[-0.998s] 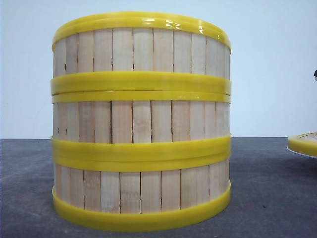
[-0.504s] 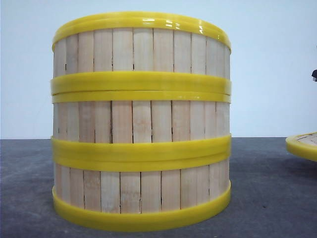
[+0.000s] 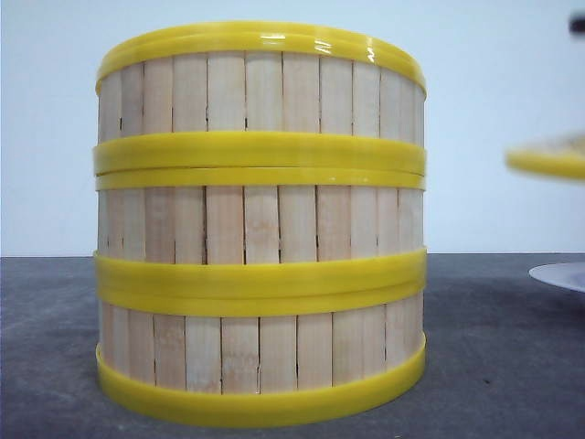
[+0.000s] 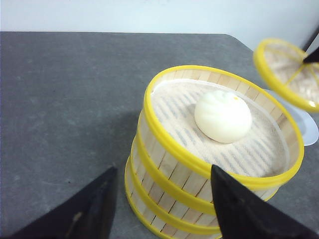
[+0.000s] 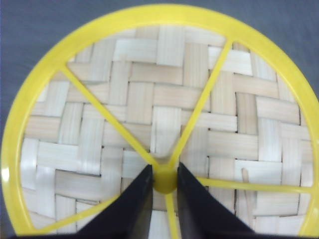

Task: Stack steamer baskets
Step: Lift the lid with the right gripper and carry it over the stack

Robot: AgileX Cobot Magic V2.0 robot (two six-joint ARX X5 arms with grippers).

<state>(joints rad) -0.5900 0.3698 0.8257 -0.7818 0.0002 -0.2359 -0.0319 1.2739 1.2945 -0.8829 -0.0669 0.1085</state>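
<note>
Three steamer baskets stand stacked on the table. Right gripper pinches the lid hub — lid apparently clear of the plate. Left gripper spread, holding nothing.

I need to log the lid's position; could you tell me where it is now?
In the front view, the lid hangs at the right edge, above the white plate, gripped at its centre knob by the right gripper.

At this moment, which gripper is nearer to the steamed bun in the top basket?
Left. The left gripper hovers open just beside the stacked steamer baskets, whose top one holds the bun. The right gripper is off to the side, holding the lid by its centre knob.
</note>
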